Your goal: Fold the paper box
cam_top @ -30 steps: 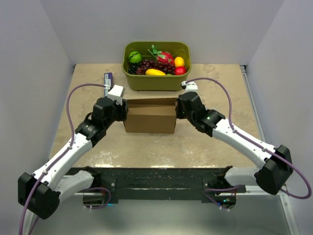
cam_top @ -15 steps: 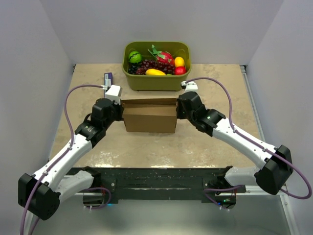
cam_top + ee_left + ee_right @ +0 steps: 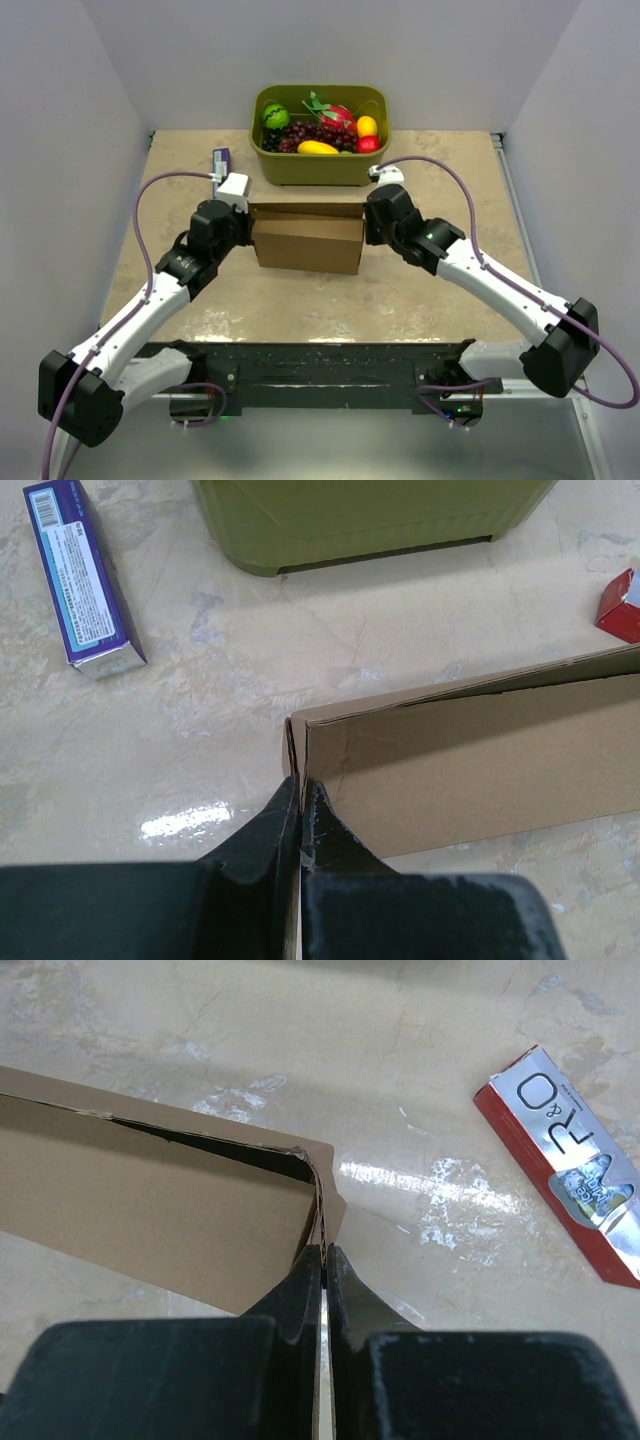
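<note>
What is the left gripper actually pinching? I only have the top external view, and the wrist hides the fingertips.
Observer: In the left wrist view, the left gripper is shut on the paper box at its corner, with one finger on each side of the cardboard.
Operator: Is the right side the same?
Observer: Yes. In the right wrist view, the right gripper is shut on the opposite corner, clamping the cardboard layers where they meet. A dark gap runs along the top edge beside it.
</note>
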You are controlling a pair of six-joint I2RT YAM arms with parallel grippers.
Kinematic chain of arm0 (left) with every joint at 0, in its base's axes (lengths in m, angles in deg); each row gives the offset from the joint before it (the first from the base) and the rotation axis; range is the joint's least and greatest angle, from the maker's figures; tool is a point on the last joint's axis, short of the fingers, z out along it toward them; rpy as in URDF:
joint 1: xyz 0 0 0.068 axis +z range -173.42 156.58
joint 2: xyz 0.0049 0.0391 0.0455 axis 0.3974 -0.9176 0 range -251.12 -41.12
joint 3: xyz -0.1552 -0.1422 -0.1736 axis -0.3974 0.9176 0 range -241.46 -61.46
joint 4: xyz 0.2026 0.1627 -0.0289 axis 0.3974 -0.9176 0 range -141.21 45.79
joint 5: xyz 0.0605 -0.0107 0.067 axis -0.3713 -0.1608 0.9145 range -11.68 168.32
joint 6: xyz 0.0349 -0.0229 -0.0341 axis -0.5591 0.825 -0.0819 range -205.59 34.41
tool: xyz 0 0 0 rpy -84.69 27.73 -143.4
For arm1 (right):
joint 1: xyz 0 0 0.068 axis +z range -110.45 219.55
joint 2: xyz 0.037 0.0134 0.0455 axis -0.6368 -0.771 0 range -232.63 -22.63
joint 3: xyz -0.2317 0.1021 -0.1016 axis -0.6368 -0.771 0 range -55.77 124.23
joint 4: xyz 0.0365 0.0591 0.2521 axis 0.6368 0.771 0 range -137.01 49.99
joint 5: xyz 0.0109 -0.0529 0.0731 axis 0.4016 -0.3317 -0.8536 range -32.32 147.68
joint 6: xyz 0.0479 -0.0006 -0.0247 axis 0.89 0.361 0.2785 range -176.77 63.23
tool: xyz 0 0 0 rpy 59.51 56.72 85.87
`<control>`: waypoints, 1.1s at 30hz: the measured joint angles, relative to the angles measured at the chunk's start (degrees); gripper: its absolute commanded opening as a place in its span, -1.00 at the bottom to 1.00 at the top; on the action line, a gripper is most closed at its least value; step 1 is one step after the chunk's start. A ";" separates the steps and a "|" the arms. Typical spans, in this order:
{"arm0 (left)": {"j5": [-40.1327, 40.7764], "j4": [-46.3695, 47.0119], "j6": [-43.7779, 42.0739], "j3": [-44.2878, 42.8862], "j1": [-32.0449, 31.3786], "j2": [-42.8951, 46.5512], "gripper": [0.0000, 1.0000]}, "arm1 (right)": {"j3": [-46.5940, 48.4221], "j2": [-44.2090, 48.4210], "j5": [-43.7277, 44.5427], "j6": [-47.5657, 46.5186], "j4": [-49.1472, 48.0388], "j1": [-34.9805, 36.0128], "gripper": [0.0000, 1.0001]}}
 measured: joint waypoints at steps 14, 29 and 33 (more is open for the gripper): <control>-0.02 0.02 -0.39 0.00 0.00 -0.02 -1.00 | 0.02 0.83 -6.36 3.65 -0.22 -1.05 -1.00; -0.02 0.15 -0.39 0.00 0.00 -0.20 -1.00 | -0.24 0.79 -7.50 5.64 -0.76 -1.36 -1.00; 0.00 0.28 -0.39 0.00 0.00 -0.26 -1.00 | -0.90 0.76 -7.48 5.99 -1.57 -1.36 -1.00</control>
